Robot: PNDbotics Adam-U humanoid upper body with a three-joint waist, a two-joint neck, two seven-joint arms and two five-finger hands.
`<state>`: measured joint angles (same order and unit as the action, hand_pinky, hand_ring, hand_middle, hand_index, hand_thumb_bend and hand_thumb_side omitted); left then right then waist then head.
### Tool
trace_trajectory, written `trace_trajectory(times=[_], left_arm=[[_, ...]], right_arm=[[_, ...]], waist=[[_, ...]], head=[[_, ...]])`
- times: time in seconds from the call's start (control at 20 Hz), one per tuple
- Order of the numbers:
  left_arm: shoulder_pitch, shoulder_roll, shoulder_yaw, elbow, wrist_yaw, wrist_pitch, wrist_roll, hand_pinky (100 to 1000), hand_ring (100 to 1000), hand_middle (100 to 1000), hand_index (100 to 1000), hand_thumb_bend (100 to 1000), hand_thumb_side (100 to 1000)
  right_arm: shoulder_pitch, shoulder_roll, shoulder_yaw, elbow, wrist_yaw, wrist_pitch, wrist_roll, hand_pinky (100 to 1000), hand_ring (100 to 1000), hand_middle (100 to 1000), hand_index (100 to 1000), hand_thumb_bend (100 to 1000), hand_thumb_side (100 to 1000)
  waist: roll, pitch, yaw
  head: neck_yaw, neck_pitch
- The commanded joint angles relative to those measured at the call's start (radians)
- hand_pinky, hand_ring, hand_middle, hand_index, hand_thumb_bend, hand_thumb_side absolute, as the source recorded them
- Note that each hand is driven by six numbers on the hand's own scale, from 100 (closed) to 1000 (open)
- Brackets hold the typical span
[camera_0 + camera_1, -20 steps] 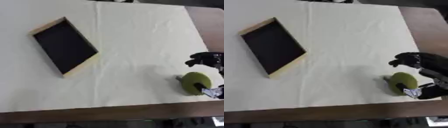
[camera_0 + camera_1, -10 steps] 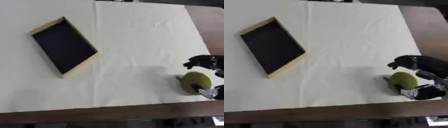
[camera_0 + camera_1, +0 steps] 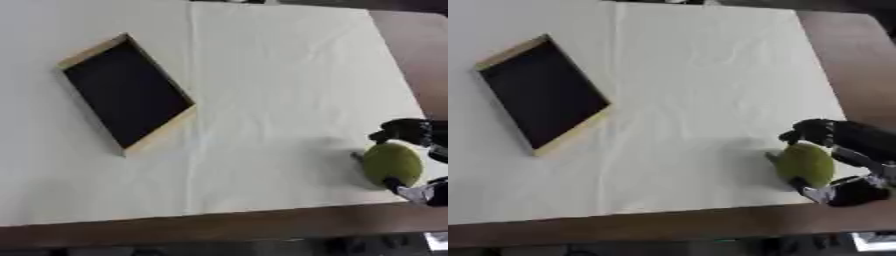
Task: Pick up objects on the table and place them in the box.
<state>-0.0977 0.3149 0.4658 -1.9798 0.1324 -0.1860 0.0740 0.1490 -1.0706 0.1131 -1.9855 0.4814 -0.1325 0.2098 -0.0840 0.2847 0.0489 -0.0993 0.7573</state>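
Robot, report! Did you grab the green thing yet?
Right hand curled round green fruit near table edge. Left hand unseen. Box empty, path clear.

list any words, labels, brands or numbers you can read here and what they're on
None: no readable text shows in either view.
Box: black inside, pale wooden rim, no label.
Green fruit: plain skin, no sticker visible.
Right robot hand: black, curled round the fruit, no marking that can be made out.
White cloth: plain.
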Motion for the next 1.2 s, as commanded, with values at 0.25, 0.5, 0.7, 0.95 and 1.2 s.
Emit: trace_trajectory(times=[0.25,0.5,0.7,0.95,1.2], left_arm=[[-0.011,0.012,0.006,-0.020,0.003,0.000,-0.003,678,690,717,743,100,602],[-0.012,0.011,0.005,-0.020,0.004,0.001,-0.004,679,691,718,743,100,603],[-0.013,0.010,0.005,-0.020,0.004,0.001,-0.005,679,691,718,743,100,603],[-0.012,0.009,0.005,-0.020,0.005,0.001,-0.006,679,692,718,743,100,602],[-0.012,0.008,0.005,-0.020,0.005,0.000,-0.007,680,692,719,744,100,602]], right_arm=[[0.016,0.000,-0.028,-0.014,0.035,0.023,-0.038,923,1000,878,932,236,469],[0.026,0.008,-0.030,-0.013,0.040,0.052,-0.044,921,1000,877,930,246,474],[0.029,0.012,-0.028,0.002,0.037,0.062,-0.035,919,1000,863,930,243,487],[0.027,0.018,-0.030,0.039,0.037,0.067,-0.025,910,1000,808,932,252,506],[0.026,0.024,-0.030,0.074,0.041,0.067,-0.018,908,1000,803,930,260,515]], waist=[[0.004,-0.010,0.000],[0.004,-0.008,0.002],[0.005,-0.007,0.004],[0.006,-0.007,0.005],[0.007,-0.006,0.005]], head=[[-0.005,-0.010],[-0.006,-0.012],[-0.007,-0.013],[-0.008,-0.015],[-0.004,-0.013]])
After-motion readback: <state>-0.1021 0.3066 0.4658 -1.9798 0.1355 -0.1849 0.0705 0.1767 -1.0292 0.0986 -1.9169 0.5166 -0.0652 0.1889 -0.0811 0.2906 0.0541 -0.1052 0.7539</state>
